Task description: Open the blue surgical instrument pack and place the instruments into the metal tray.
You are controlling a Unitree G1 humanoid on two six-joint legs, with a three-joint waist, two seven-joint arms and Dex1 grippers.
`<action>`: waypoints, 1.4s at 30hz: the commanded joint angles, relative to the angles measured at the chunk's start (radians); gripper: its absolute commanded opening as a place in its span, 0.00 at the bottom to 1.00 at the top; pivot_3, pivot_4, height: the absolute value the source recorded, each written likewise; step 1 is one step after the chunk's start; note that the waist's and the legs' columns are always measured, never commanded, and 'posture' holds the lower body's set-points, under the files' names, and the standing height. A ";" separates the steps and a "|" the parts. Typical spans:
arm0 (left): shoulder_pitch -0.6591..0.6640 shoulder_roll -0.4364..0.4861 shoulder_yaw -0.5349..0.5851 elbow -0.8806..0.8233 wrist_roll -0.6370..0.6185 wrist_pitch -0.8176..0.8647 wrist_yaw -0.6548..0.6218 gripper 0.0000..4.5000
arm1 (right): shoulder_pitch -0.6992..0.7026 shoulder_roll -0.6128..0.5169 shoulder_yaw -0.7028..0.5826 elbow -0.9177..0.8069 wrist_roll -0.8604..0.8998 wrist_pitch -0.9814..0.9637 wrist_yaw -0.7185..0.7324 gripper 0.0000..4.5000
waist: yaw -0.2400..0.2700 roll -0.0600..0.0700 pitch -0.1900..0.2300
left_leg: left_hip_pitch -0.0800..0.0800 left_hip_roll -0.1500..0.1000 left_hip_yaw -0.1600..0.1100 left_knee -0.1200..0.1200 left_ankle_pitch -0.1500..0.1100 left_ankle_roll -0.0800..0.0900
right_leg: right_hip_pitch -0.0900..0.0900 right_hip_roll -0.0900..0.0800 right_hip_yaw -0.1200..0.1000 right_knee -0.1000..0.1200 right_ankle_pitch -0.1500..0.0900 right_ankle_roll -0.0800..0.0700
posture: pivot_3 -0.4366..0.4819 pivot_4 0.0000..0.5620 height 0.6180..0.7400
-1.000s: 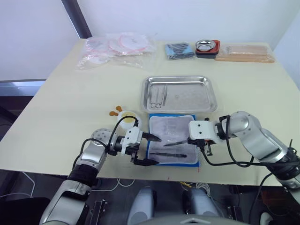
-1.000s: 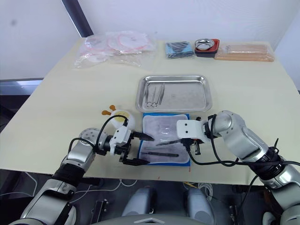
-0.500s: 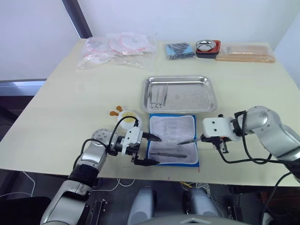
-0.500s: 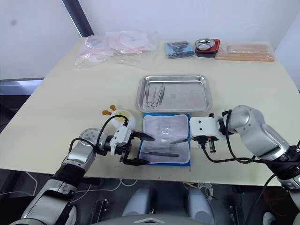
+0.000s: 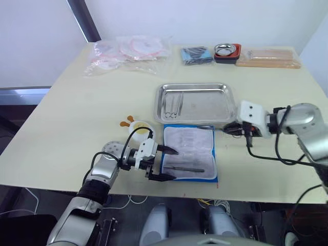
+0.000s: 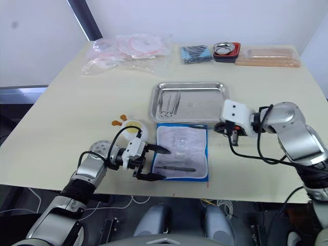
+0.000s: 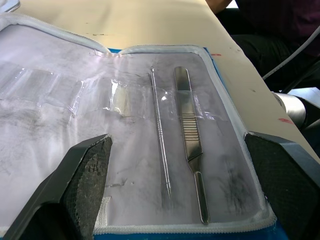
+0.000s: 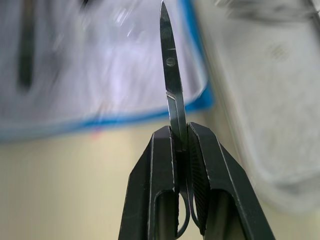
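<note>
The blue surgical instrument pack point(image 5: 188, 152) lies unfolded near the table's front edge, whitish lining up. Two instruments remain in its near pocket: a thin probe point(image 7: 161, 145) and a flat steel handle point(image 7: 191, 150). My left gripper point(image 5: 172, 164) is open, its fingers point(image 7: 85, 170) straddling the pack's left edge. My right gripper point(image 8: 181, 135) is shut on a pair of slim scissors point(image 8: 170, 75). It hovers point(image 5: 233, 128) just off the near right corner of the metal tray point(image 5: 210, 105). Other instruments point(image 5: 173, 105) lie in the tray's left part.
Clear plastic bags point(image 5: 128, 51) sit at the back left. A dark blue folded bundle point(image 5: 196, 55), a round metal bowl on a red base point(image 5: 227, 51) and a tan box point(image 5: 269, 57) line the back. A small yellow-white object point(image 5: 137, 125) lies left of the pack.
My right gripper has carried the scissors off the pack, moving right and away to the tray's near right corner. The left gripper has stayed in place, open.
</note>
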 commanded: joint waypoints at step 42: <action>0.059 0.000 -0.028 0.020 0.067 0.049 0.071 1.00 | -0.472 0.783 -0.307 0.966 0.012 0.127 -0.960 0.44 | -0.005 0.003 0.001 | -0.001 -0.001 0.000 -0.002 0.000 0.001 | -0.002 0.000 0.001 0.001 0.000 0.000 | 0.48 0.27 1.00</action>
